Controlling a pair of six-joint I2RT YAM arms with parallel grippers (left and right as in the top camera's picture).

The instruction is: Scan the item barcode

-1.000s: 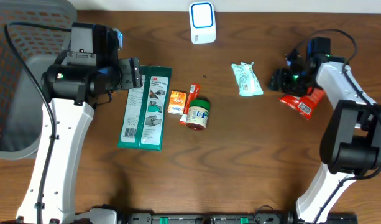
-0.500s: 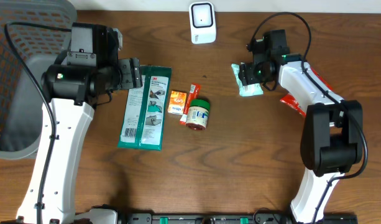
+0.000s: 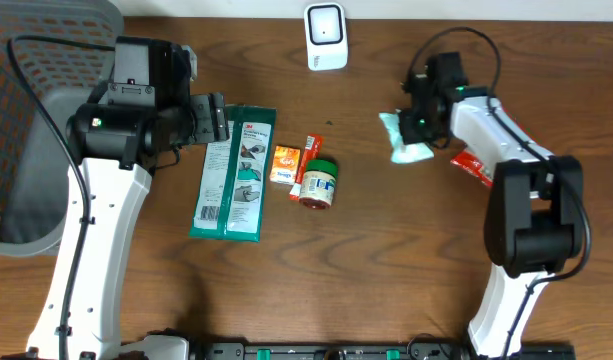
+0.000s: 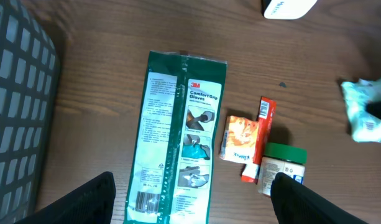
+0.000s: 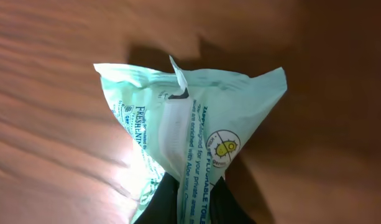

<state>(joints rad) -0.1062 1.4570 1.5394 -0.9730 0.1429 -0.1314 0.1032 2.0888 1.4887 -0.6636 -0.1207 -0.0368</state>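
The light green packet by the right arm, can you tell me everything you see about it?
The light green packet is a soft, crinkly plastic pouch, mint-coloured with dark green print and a small round crossed-out sign. A paler seam runs down its middle. It is bunched where the right end effector is shut on one end, and fans out at the other. It is over the brown wooden table; whether it rests there I cannot tell.
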